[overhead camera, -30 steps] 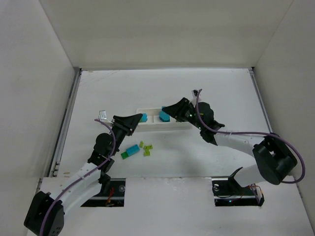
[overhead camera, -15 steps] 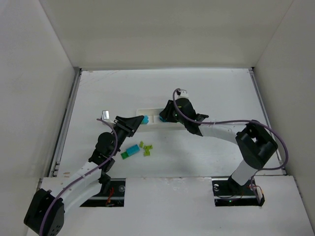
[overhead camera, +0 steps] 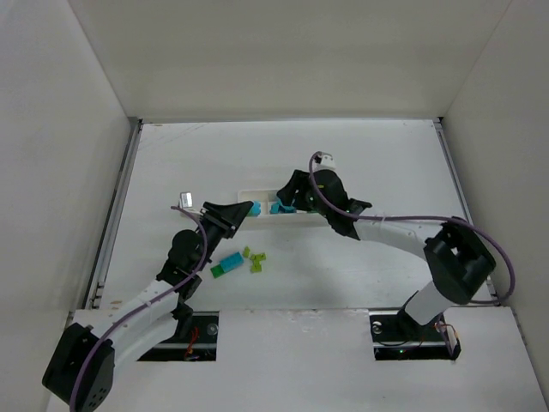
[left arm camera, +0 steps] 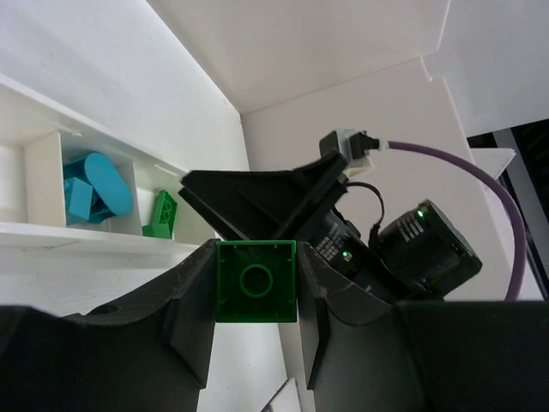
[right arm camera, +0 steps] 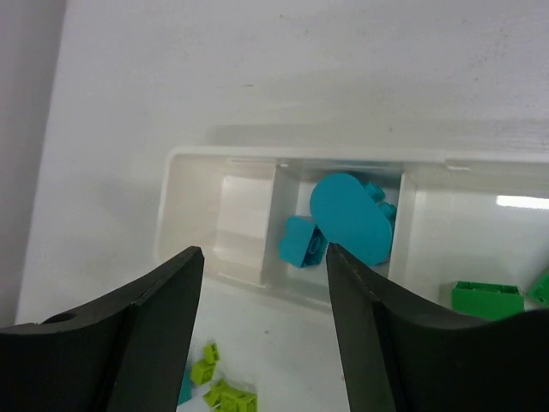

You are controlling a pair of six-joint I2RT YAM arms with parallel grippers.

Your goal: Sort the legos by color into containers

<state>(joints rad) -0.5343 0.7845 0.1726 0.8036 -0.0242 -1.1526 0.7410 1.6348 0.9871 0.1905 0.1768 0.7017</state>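
Nearest to us, the loose bricks (overhead camera: 230,263) lie on the table (overhead camera: 386,172) just short of the tray. There is a cyan one right beside a dark green one, with pale yellow-green bits (overhead camera: 255,260) just to their right, none of them sorted yet. A little farther, the left gripper (left arm camera: 255,266) is clamped on a dark green brick (left arm camera: 256,287). It pinches two opposite sides so the hollow underside faces the wrist camera, a hold we judge lets the brick drop straight out. It hangs at the near left of the tray (right arm camera: 223,154), though green seems to belong in the right compartment, where another green brick (right arm camera: 487,298) rests. The middle compartment holds the cyan pieces (right arm camera: 347,219), and we see no brick in the left one, presumably kept for yellow-green. Above the tray the right gripper (right arm camera: 264,257) hovers with its jaws spread and nothing between them, and we think its arm crowds the way to the green compartment.
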